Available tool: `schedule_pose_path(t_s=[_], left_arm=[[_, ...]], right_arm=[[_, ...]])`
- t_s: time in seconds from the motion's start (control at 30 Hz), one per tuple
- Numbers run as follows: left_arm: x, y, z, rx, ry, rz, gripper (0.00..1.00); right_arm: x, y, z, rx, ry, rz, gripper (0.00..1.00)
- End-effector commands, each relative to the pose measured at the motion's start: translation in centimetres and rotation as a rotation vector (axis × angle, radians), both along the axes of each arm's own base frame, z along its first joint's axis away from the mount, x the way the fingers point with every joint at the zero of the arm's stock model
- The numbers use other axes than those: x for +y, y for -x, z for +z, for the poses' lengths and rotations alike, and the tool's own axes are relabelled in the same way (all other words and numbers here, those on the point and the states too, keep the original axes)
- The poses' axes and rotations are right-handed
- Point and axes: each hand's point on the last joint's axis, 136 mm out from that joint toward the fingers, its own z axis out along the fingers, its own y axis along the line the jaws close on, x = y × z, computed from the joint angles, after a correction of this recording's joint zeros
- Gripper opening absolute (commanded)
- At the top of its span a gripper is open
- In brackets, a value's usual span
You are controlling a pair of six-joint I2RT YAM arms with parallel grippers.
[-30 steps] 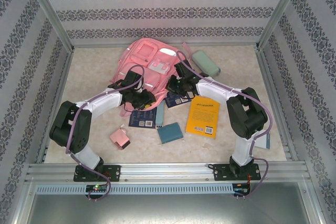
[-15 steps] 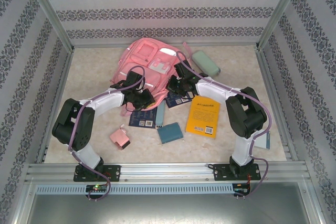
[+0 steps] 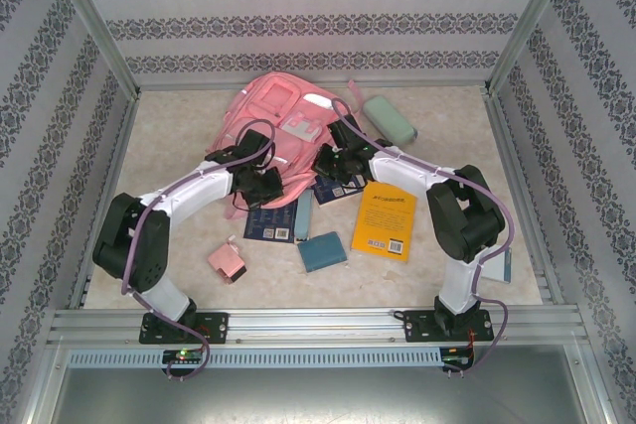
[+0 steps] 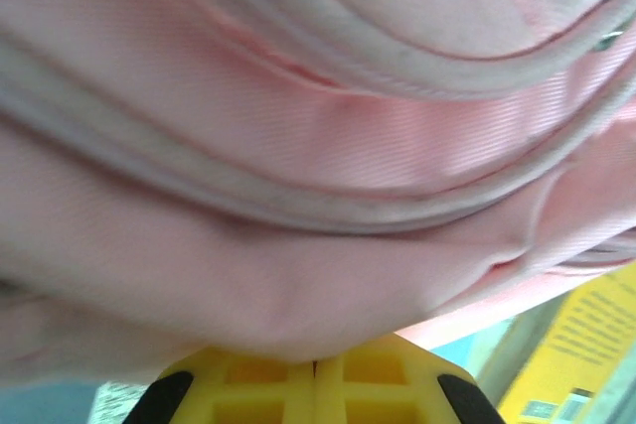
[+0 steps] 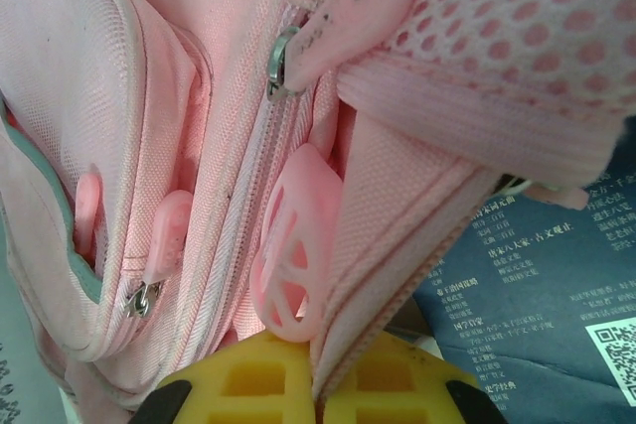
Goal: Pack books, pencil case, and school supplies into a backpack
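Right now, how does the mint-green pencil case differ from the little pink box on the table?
The pencil case is pale mint green, the pink box pink. The pencil case is a long rounded oblong; the pink box is shorter and squarer. The pencil case lies far back, right of the backpack; the pink box lies near the front left. Both sit on the table, outside the backpack.

Beige marbled tabletop, ornament-striped walls, aluminium front rail.
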Motion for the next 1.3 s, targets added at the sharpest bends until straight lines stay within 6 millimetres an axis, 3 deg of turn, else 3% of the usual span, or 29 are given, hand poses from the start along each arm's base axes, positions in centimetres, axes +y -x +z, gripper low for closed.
schedule_pose_path(t_s=[0.0, 0.23, 0.4, 0.47, 0.63, 0.83, 0.9, 0.97, 1.0, 1.1, 1.17, 1.27], left_arm=[[6.2, 3.4, -0.5, 0.103, -0.258, -0.019, 0.00], [13.5, 4.7, -1.1, 0.170, -0.296, 0.056, 0.00], [17.2, 2.5, -0.8, 0.165, -0.342, 0.076, 0.00], [17.5, 1.3, -0.5, 0.146, -0.332, 0.067, 0.00], [14.1, -0.7, 1.5, 0.027, -0.169, -0.019, 0.00], [9.2, 0.3, 4.8, -0.089, -0.041, -0.158, 0.00], [6.6, 0.9, 5.8, -0.126, 0.022, -0.205, 0.00], [3.8, 1.2, 6.6, -0.156, 0.065, -0.260, 0.00], [2.2, 1.4, 6.9, -0.170, 0.082, -0.288, 0.00], [-1.4, 1.2, 7.5, -0.199, 0.113, -0.326, 0.00], [-3.5, 1.1, 7.6, -0.209, 0.138, -0.342, 0.00], [-6.3, 1.0, 7.4, -0.211, 0.155, -0.382, 0.00]], right_arm=[[-2.3, -1.1, 2.0, -0.077, 0.025, -0.027, 0.00], [-3.1, -1.4, 2.2, -0.090, 0.039, -0.035, 0.00], [-2.9, -1.6, 2.1, -0.092, 0.042, -0.028, 0.00], [-3.0, -1.8, 2.3, -0.100, 0.047, -0.024, 0.00], [-3.8, -3.7, 3.1, -0.131, 0.073, -0.011, 0.00], [-6.8, -8.4, 6.0, -0.208, 0.092, -0.038, 0.00], [-8.1, -10.1, 6.6, -0.216, 0.099, -0.055, 0.01], [-9.4, -11.5, 6.7, -0.215, 0.096, -0.073, 0.10], [-9.9, -12.1, 6.7, -0.212, 0.092, -0.081, 0.25], [-11.3, -12.9, 6.8, -0.202, 0.103, -0.100, 0.37], [-12.1, -12.5, 7.0, -0.198, 0.121, -0.116, 0.49], [-13.1, -10.9, 6.9, -0.179, 0.145, -0.138, 0.56]])
